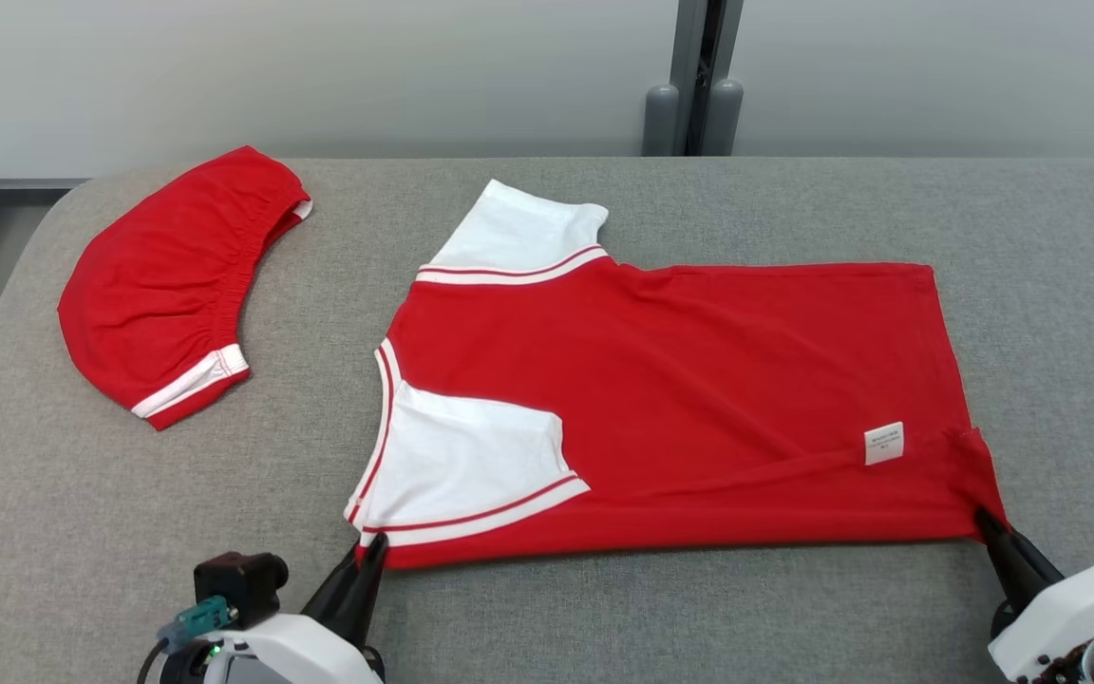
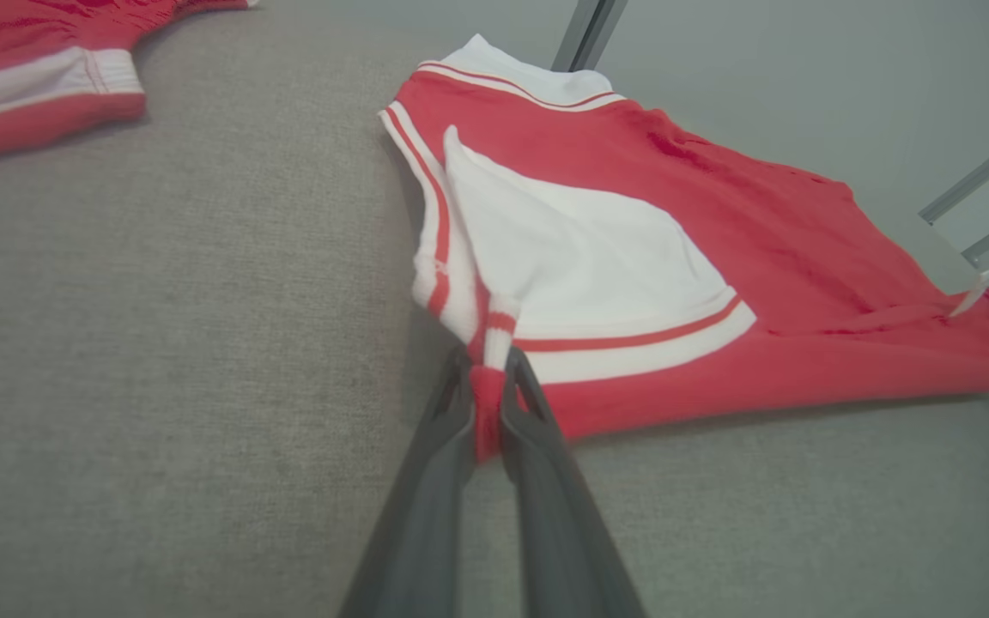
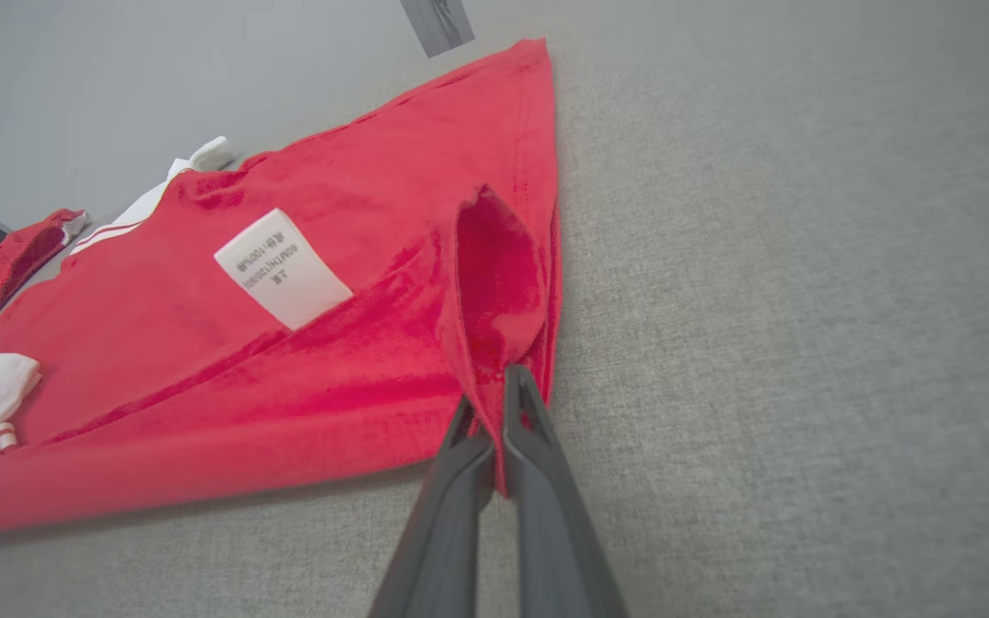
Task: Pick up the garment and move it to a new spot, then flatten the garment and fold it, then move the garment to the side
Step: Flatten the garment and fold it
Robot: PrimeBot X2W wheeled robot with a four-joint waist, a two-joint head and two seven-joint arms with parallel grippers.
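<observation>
1. Worktop (image 1: 604,617): a grey padded surface that carries two garments.
2. Shirt (image 1: 699,361): red with white sleeves. It lies spread out at the middle of the worktop, neck end toward the robot's left and hem toward its right.
3. Near sleeve (image 1: 462,456): white with a red stripe, folded inward so that it rests on the red body of the shirt.
4. Far sleeve (image 1: 518,233): white, projecting past the far edge of the shirt onto the worktop.
5. Label (image 1: 883,443): a small white tag with print too small to read. It sits on the shirt body near the hem, close to the near right corner.
6. Left jaws: clenched on the near left corner of the shirt. In the left wrist view the striped edge is pinched between the two dark fingers (image 2: 439,481).
7. Right jaws: clenched on the near right hem corner. In the right wrist view the fingers (image 3: 537,498) pinch a raised fold of red cloth, and the hem bunches upward at that point.
8. The near edge of the shirt runs in a nearly straight line between the two grips.
9. Shorts (image 1: 162,285): red with an elastic waist and white trim. They lie at the far left of the worktop, well apart from the shirt.
</observation>
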